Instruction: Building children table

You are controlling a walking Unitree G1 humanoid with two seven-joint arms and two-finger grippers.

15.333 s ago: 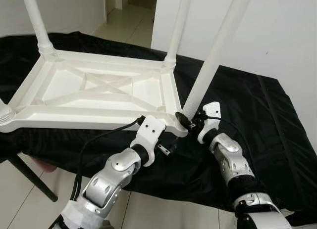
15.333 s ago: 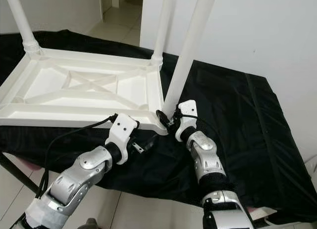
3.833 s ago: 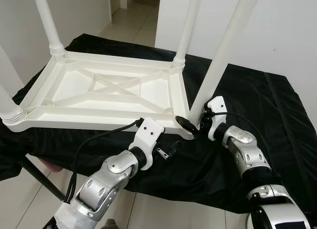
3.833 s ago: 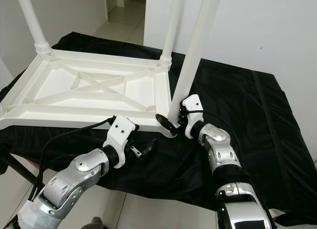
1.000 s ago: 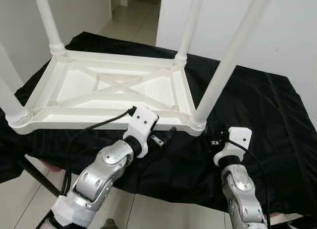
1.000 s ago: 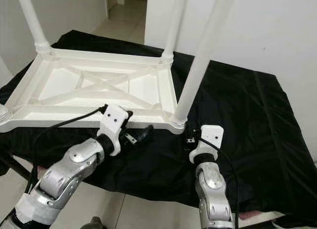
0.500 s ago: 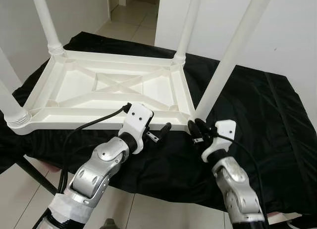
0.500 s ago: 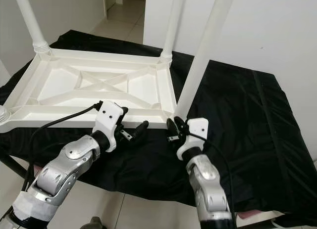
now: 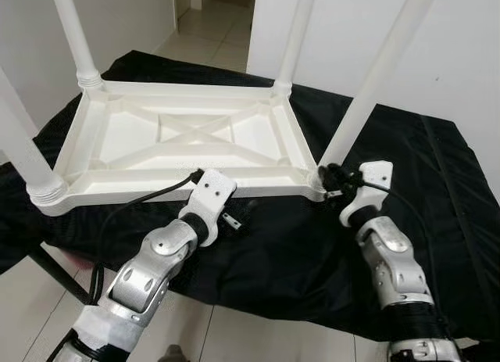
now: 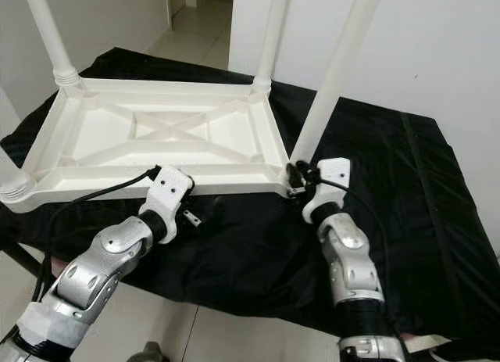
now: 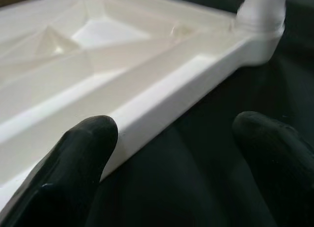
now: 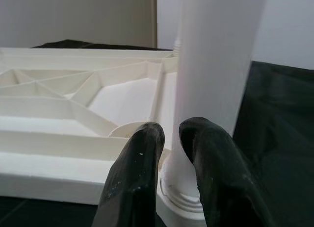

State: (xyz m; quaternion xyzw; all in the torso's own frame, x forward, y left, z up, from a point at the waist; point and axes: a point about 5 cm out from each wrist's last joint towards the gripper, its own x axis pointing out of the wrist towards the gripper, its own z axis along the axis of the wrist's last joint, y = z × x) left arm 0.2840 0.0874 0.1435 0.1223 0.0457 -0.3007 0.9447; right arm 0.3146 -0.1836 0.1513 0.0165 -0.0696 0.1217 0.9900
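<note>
Both silver arms reach forward, left gripper (image 11: 171, 158) fingers spread wide, right gripper (image 12: 169, 138) fingers nearly together.

All four white legs (image 9: 383, 73) of the upturned table (image 9: 187, 147) are cut off by the top or left edge. The black cloth (image 9: 437, 198) conceals most of its support and runs out at right. Left gripper (image 11: 171, 153) fingertips are blurred at close range.

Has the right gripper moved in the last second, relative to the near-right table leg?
Yes. The right gripper has come up off the black cloth to the base of the near-right leg; a second ago it hung below that corner.
</note>
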